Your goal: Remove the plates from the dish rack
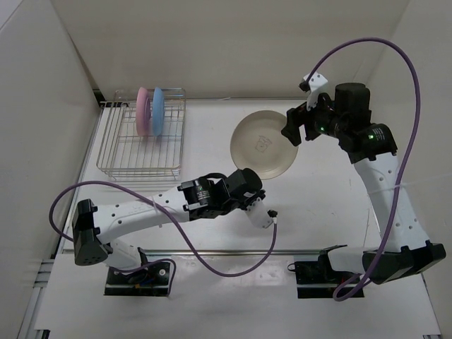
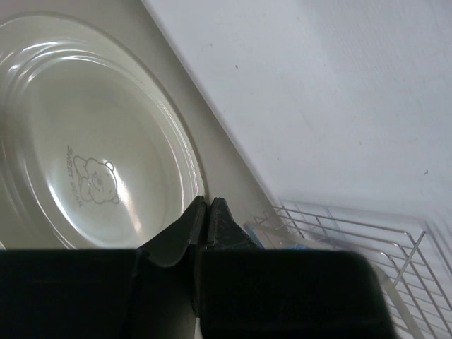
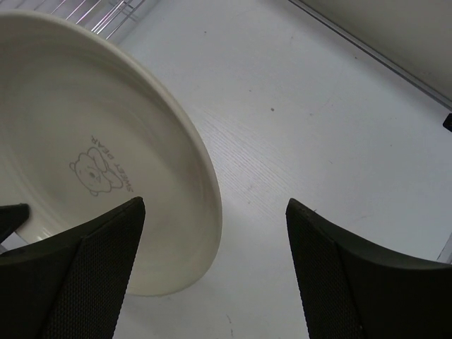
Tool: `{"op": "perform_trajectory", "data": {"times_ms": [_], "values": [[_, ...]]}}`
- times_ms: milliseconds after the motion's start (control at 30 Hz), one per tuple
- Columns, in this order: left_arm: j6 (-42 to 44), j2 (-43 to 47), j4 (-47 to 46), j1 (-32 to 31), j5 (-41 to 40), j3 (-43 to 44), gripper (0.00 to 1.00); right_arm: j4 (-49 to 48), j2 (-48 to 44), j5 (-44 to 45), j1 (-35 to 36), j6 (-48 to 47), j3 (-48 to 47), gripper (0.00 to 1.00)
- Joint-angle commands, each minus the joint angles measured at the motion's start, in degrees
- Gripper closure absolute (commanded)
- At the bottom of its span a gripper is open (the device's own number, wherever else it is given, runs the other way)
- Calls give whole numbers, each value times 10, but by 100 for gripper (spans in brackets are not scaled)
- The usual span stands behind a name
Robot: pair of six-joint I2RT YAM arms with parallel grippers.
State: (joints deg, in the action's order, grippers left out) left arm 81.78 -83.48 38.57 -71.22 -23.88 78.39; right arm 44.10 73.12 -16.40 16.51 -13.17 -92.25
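The cream plate (image 1: 263, 143) is held up above the table, right of the dish rack (image 1: 113, 152). The pink plate (image 1: 143, 111) and the light blue plate (image 1: 158, 111) stand on edge in the rack's far end. My right gripper (image 1: 293, 131) is open and empty over the cream plate's right rim. In the right wrist view (image 3: 214, 205) one finger is over the plate (image 3: 85, 141) and the other over bare table. My left gripper (image 1: 251, 185) is shut on the plate's near edge. In the left wrist view its tips (image 2: 207, 201) point at the plate's rim (image 2: 85, 141).
White walls close in the table at the back and left. The rack's wires show in the left wrist view (image 2: 353, 233) and at the top of the right wrist view (image 3: 106, 14). Purple cables loop off both arms. A rail runs along the table's near edge (image 1: 212, 251).
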Motion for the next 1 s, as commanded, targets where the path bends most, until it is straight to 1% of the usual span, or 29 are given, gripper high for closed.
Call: {"op": "perform_trajectory", "data": {"times_ms": [0,200,300,367,400,467,500,533,567,600,700,733,767,800,867,900,933,967], "values": [[-25,5,-28,-14,3,23,89,-32,-11,3,1,-9,-4,16],[-25,10,-46,-24,-14,12,89,-38,-11,1,-10,-14,14,16],[-25,10,-59,-30,-27,6,89,-38,-11,-6,-16,-14,30,24],[-25,10,-67,-30,-33,6,89,-38,-11,-13,-21,-14,45,35],[-25,10,-67,-30,-38,6,89,-43,-11,-19,-21,-14,45,47],[-25,16,-75,-30,-38,1,89,-43,-11,-27,-27,-9,51,58],[-25,16,-82,-30,-38,1,89,-43,-11,-27,-27,-4,51,66],[-25,16,-82,-30,-38,-4,89,-43,-11,-27,-27,-4,57,88],[-25,16,-82,-30,-45,-4,89,-43,-11,-27,-27,2,57,97],[-25,16,-82,-30,-45,-10,89,-43,-11,-27,-27,7,57,100],[-31,10,-90,-24,-58,-10,89,-43,-11,-27,-27,18,57,100],[-39,10,-96,-16,-58,-10,84,-43,-11,-27,-27,18,57,100],[-39,10,-104,-9,-58,-10,63,-49,-5,-27,-27,30,57,100],[-46,3,-104,-3,-58,-10,56,-49,-5,-20,-27,30,57,100],[-57,3,-104,10,-64,-3,56,-56,0,-9,-32,38,57,100],[-63,3,-111,15,-59,-3,51,-56,0,-4,-32,38,57,100],[-70,3,-111,15,-59,3,43,-69,6,6,-32,45,57,100],[-70,3,-120,15,-59,3,23,-78,6,13,-39,50,62,100]]}}
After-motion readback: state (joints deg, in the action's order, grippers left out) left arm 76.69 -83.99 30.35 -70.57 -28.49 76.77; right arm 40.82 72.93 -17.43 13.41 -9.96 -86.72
